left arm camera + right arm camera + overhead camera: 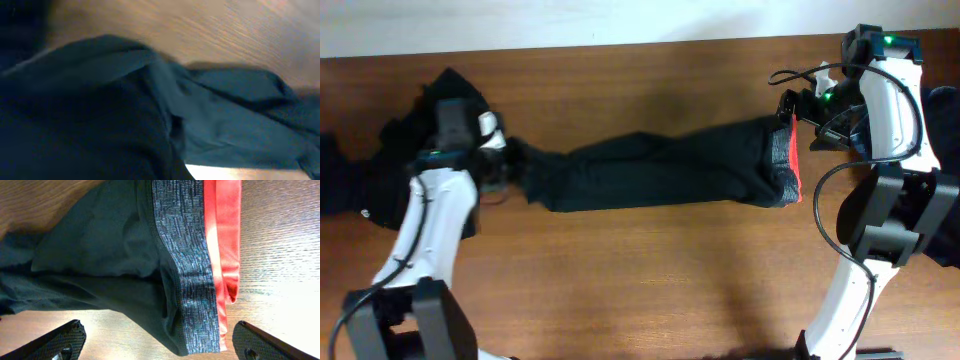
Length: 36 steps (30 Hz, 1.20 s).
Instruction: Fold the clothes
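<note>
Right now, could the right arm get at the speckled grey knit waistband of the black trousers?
Probably yes. The right arm hovers right by the speckled grey knit waistband, jaws wide open either side of it, and nothing covers that end of the black trousers.

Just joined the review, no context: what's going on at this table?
Black trousers lie stretched lengthwise across the table, not yet folded. The right gripper hovers open at the grey waistband end, where red lining shows, gripping nothing. The left gripper is at the leg end, beside a heap of dark clothes; it is closed, most likely gripping the trousers there.
</note>
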Each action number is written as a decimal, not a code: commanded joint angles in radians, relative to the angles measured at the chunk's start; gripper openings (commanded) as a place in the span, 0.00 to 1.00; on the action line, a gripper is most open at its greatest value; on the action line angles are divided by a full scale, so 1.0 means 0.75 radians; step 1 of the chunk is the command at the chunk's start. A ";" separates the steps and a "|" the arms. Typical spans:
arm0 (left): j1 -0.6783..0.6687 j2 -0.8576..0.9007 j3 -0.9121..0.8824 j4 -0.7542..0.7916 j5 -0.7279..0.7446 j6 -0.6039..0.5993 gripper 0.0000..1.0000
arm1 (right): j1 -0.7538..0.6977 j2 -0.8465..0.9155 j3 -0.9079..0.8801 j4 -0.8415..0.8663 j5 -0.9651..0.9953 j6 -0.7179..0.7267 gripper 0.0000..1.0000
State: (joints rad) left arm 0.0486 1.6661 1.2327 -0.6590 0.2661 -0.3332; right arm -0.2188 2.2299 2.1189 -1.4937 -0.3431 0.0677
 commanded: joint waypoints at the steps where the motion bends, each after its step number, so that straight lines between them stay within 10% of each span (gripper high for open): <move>1: -0.135 -0.023 0.021 0.082 -0.005 -0.005 0.00 | 0.001 -0.040 0.030 -0.017 -0.027 -0.011 0.99; 29: -0.776 0.266 0.021 0.743 -0.097 -0.079 0.01 | 0.001 -0.040 0.030 -0.064 -0.016 -0.016 0.99; 33: -0.818 0.293 0.021 0.809 -0.101 -0.079 0.08 | 0.001 -0.040 0.030 -0.064 -0.017 -0.016 0.99; 36: -0.840 0.307 0.021 0.797 -0.118 -0.089 0.34 | 0.001 -0.040 0.030 -0.067 -0.016 -0.016 0.99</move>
State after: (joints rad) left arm -0.5663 1.8755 1.2354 -0.0624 0.1902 -0.3882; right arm -0.2188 2.2299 2.1208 -1.5406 -0.3500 0.0666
